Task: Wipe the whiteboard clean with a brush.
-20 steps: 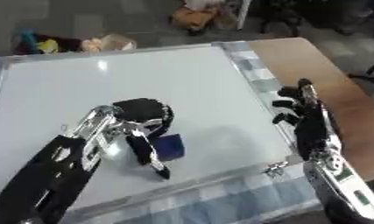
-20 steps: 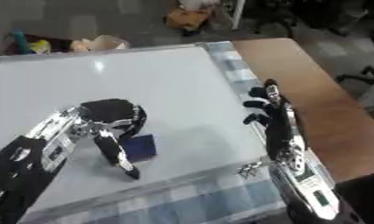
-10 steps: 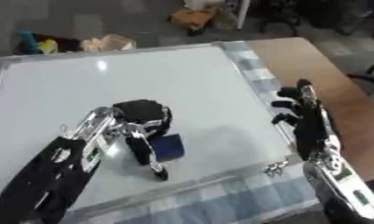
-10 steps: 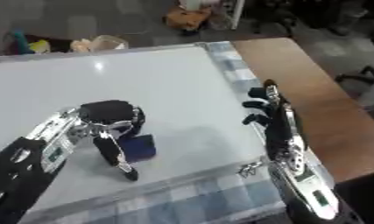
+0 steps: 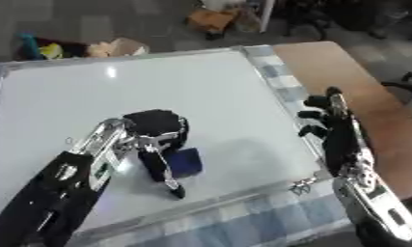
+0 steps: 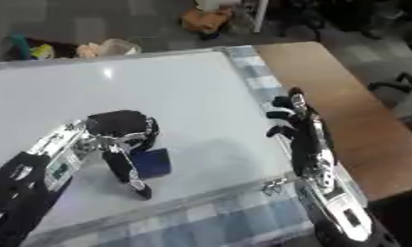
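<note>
A large whiteboard (image 5: 141, 96) lies flat on the table and looks blank. Near its front sits a dark blue brush (image 5: 188, 161). My left hand (image 5: 156, 132) is over the board with its fingers curled down around the brush's left side; one long finger reaches toward the board's front edge. My right hand (image 5: 331, 123) is held above the board's right edge, fingers straight and pointing away, holding nothing.
A checked cloth (image 5: 268, 212) shows under the board along the front and right. Bare brown table (image 5: 352, 72) lies to the right. A metal clip (image 5: 300, 185) sits at the board's front right corner. Boxes and clutter stand on the floor beyond the far edge.
The left hand with the brush has stayed in about the same place on the board. The right hand has not moved.
</note>
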Robot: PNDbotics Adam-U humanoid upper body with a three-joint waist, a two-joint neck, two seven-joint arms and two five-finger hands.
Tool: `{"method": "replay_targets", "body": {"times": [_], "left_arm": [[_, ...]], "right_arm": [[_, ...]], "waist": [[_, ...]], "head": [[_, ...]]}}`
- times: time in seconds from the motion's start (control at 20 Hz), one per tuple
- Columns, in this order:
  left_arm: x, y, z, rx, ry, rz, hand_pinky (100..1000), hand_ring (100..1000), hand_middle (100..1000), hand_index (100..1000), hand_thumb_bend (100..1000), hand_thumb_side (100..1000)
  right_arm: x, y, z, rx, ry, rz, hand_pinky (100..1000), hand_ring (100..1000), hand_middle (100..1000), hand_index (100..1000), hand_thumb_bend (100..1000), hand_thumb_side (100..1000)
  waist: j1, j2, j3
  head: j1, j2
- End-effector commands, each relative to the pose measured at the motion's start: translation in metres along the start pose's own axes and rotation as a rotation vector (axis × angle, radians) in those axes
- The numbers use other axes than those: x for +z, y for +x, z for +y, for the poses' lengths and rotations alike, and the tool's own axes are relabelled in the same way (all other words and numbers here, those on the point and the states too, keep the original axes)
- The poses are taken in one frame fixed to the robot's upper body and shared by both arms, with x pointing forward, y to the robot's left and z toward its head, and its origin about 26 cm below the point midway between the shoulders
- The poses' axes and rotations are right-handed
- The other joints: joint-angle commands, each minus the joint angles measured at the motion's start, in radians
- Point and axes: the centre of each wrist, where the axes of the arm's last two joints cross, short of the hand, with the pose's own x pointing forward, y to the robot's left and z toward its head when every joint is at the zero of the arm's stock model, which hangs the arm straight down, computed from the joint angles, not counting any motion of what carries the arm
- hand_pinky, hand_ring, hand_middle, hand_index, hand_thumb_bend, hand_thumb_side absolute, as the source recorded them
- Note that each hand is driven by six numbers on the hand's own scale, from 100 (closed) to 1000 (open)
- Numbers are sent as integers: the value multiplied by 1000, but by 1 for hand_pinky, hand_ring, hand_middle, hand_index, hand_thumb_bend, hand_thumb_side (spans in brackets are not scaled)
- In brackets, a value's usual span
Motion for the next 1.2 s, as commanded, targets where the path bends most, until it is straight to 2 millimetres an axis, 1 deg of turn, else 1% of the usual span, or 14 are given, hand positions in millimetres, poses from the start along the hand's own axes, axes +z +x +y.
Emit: {"method": "replay_targets", "body": {"times": [0.05, 0.4, 0.6, 0.85, 1.2], "left_arm": [[-1, 3, 12, -14, 31, -9, 346, 323, 370, 186, 860, 488], [-1, 4, 13, -17, 29, -16, 358, 331, 375, 196, 844, 466], [-1, 4, 13, -23, 23, -22, 364, 334, 377, 192, 821, 418], [-1, 4, 12, -23, 22, -25, 329, 310, 353, 188, 816, 405], [-2, 4, 10, -10, 18, -22, 302, 298, 342, 188, 817, 398]], "right_arm": [[-3, 6, -1, 3, 6, -20, 340, 594, 632, 643, 100, 765], [-3, 6, -1, 2, 7, -20, 340, 594, 633, 644, 100, 764], [-3, 6, -1, 2, 9, -19, 340, 594, 633, 644, 100, 764], [-3, 6, -1, 1, 9, -19, 340, 594, 634, 644, 100, 764], [-3, 6, -1, 1, 9, -17, 340, 595, 634, 644, 100, 767]], "waist": [[-2, -16, 0], [-3, -16, 2], [-5, -16, 4], [-6, -16, 5], [-8, -15, 6]], "head": [[-4, 9], [-4, 9], [-4, 9], [-6, 10], [-8, 10]]}}
